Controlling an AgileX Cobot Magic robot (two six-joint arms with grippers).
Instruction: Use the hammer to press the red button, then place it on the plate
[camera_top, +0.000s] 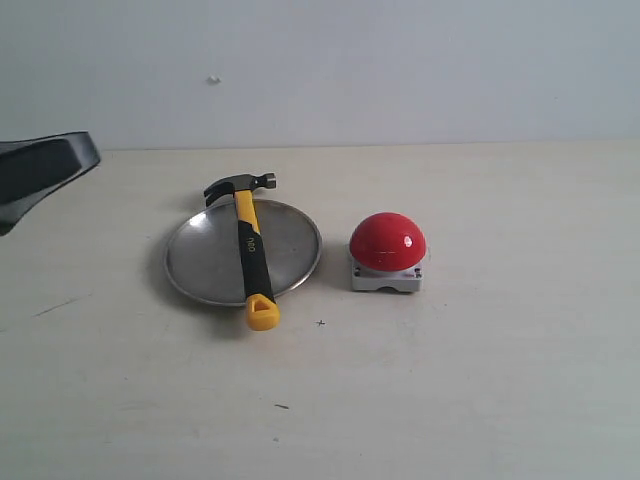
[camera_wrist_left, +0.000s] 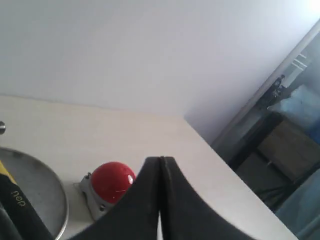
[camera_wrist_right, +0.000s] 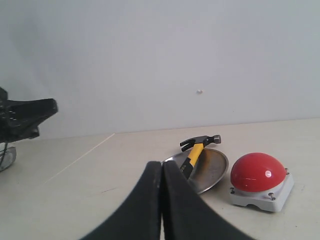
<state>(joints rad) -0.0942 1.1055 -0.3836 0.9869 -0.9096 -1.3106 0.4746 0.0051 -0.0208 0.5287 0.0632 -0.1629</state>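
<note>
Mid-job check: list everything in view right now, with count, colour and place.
hammer: one, yellow and black handle, dark head, lying across the plate, both ends overhanging its rim
plate: one, silver, on the table
red button: one, red dome on grey-white base, beside the plate, apart from it
table: one, pale beige, under everything
left gripper: one, black, shut, empty, away from the hammer
right gripper: one, black, shut, empty

The hammer (camera_top: 249, 250) is yellow and black with a dark head, the plate (camera_top: 200, 262) silver, the button (camera_top: 387, 241) glossy red.
</note>
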